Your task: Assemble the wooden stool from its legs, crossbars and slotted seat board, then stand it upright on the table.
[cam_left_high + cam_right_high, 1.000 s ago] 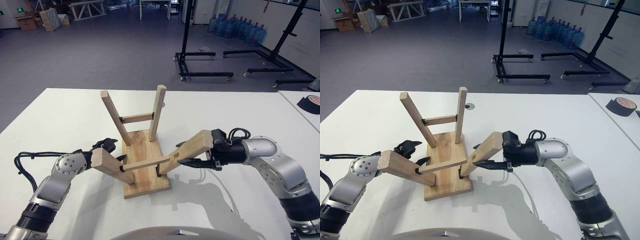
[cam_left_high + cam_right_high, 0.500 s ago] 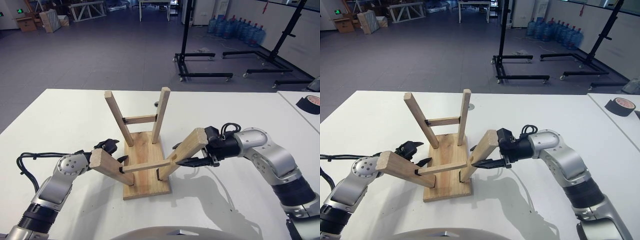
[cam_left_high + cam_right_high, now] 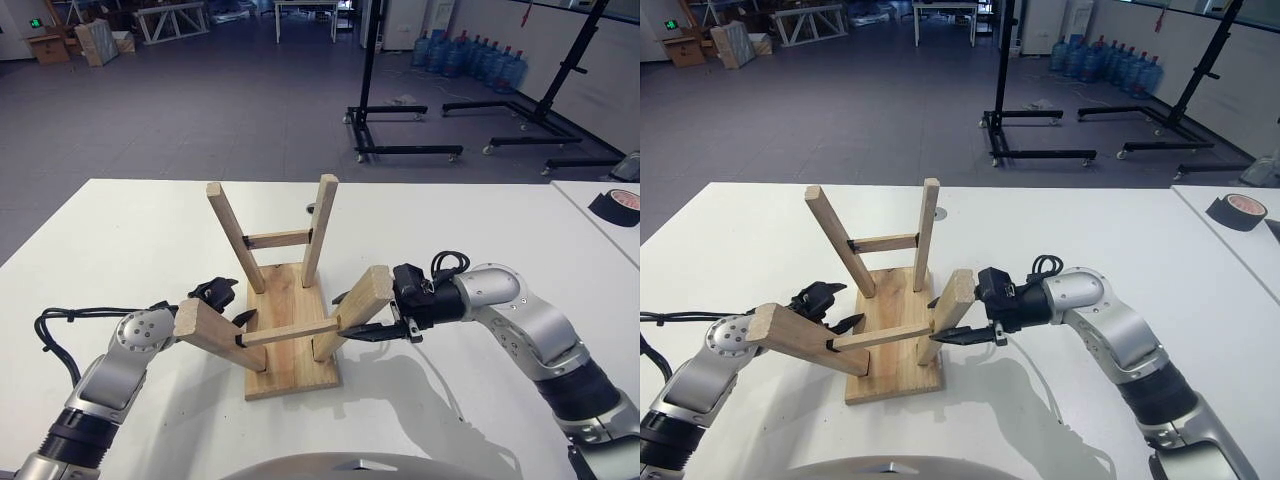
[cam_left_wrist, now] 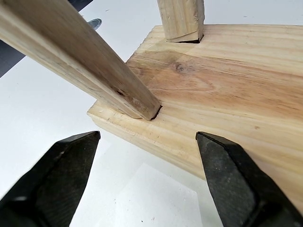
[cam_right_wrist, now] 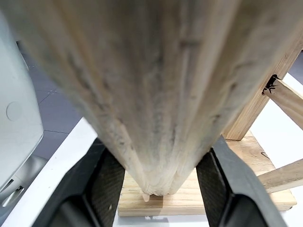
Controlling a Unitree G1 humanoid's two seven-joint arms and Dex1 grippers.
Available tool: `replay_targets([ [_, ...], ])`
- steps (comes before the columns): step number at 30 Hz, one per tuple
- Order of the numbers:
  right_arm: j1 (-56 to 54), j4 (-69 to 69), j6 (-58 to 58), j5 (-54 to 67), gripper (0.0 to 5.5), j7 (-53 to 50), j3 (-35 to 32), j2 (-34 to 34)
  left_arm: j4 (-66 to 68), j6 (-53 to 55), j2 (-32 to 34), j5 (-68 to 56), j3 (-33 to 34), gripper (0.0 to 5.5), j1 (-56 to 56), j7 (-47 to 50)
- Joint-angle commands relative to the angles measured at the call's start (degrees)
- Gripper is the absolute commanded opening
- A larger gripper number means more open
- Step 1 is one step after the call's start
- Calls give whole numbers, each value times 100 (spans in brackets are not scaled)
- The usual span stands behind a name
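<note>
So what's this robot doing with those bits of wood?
It's assembling a wooden stool upside down. The seat board lies on the table, the far two legs standing in it. The right gripper clamps the tilted near right leg; the left gripper is open and empty at the seat board's left edge.

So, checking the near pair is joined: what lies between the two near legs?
A thin crossbar spans from the near left leg to the near right leg, above the seat board; the eye views show it.

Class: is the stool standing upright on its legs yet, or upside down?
Upside down. The seat board lies flat on the table, and its legs point upward.
</note>
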Motion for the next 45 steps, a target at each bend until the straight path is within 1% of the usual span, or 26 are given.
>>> replay_targets([
  [1,418,229,25,-796,203,-173,428,-134,168,265,-34,214,-264,371,210,-35],
  [5,617,185,-228,-840,203,-162,431,-218,177,250,-32,216,-269,371,220,-20],
  [24,828,252,-889,-1227,204,-364,650,-419,256,245,-119,197,-280,371,135,25],
  [28,855,346,-1175,-1421,204,-297,760,-527,294,230,-119,208,-288,371,113,15],
  [36,638,394,-1417,-1393,206,-92,841,-597,314,202,-111,240,-322,371,107,-3],
  [45,718,506,-1875,-1523,207,40,802,-888,277,219,-140,184,-291,371,192,14],
])
